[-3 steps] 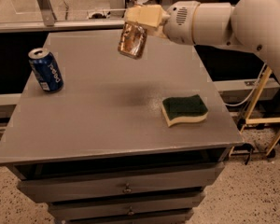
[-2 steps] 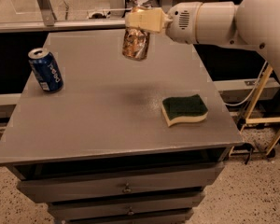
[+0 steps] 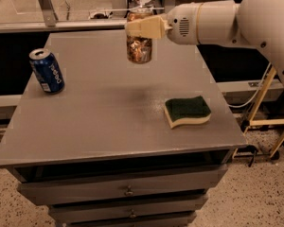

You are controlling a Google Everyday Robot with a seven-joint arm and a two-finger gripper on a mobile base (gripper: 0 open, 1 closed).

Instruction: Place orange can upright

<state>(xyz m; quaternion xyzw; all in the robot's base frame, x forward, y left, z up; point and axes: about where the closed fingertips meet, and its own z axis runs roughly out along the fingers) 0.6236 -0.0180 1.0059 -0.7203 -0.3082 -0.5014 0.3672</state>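
Aloft over the far middle of the grey table (image 3: 109, 126) hung the orange can (image 3: 139, 51): long axis vertical, lower end pointing down at the tabletop and clear of it. The gripper (image 3: 142, 26) reached in from the right, its fingers clamped on the can's upper part. A blue can (image 3: 47, 71) stood upright at far left. A green-and-yellow sponge (image 3: 187, 111) lay flat at right, well apart from both.
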